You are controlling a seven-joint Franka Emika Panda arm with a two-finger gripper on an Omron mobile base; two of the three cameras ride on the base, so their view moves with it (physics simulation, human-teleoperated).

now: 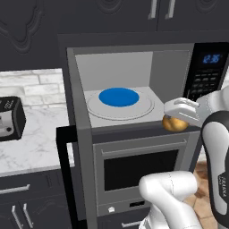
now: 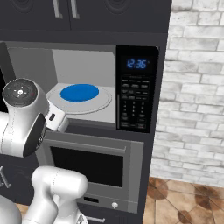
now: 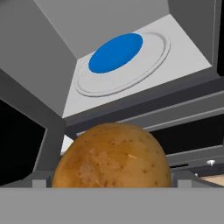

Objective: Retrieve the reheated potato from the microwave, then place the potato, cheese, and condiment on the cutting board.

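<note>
You have the golden-brown, speckled, egg-shaped potato [image 3: 112, 157] pinched between the jaws of the white two-finger gripper [image 1: 177, 117], outside the cavity and just in front of the lower right corner of the microwave's opening, above the oven below. In the hand view the potato's long axis runs crosswise between the two dark finger tips [image 3: 39, 180], which press against its two ends, so the jaws are spread only as far as its length and closed on it. In the left base view the potato [image 1: 175, 124] hangs under the white hand, its long axis lying roughly level and parallel to the appliance front. Behind it stands the large built-in grey steel microwave [image 1: 179, 67] with its door [image 1: 78, 147] swung wide to the left; inside, a flat round blue plate [image 1: 119, 97] lies centred on the pale circular turntable [image 1: 96, 110], well apart from the potato. The black keypad panel [image 2: 138, 94] with a blue digital display sits to the right of the cavity. Directly below is the grey steel oven with a dark window [image 1: 141, 167] and a bar handle. Off to the left, a black toaster [image 1: 11, 118] rests on the white marble counter [image 1: 36, 147]; to the right you see a white brick wall [image 2: 194, 87].
</note>
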